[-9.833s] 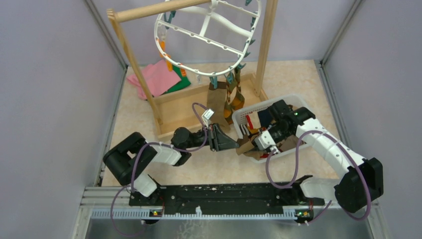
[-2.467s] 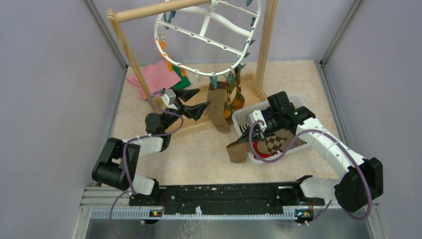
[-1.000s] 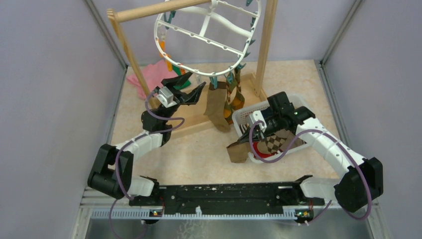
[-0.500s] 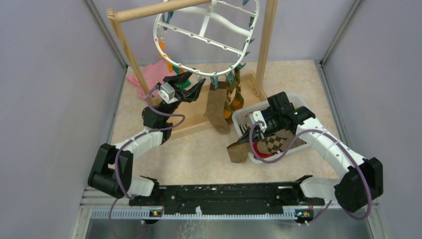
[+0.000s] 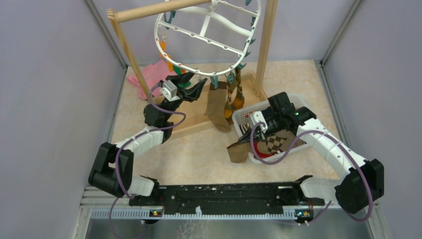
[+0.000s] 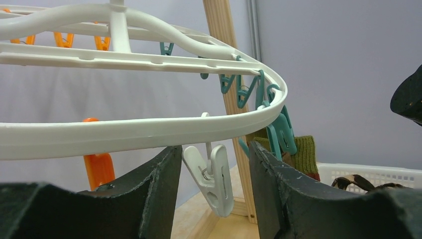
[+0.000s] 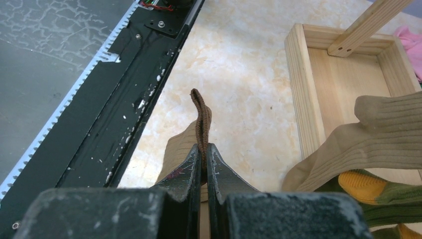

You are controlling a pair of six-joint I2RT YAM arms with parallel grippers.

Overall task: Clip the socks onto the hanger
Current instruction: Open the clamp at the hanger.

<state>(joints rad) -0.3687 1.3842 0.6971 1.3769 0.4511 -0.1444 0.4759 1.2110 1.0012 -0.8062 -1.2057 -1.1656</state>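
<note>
Brown sock [image 7: 201,117]: cuff edge upright, pinched in the clenched right gripper [image 7: 204,149], lower centre of the overhead view beside the white basket [image 5: 238,117], well apart from the hanger [image 6: 149,130] at upper centre. White clip [image 6: 215,179]: hangs near-vertical under the rim, between the released jaws of the left gripper [image 6: 213,148], the nearer arm; sock lies toward lower right of it

Overhead camera looks down from behind — left wrist, close, shares the hanger [image 6: 149,132].

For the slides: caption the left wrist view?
Open left gripper straddles a white clip hanging from the hanger.
</note>
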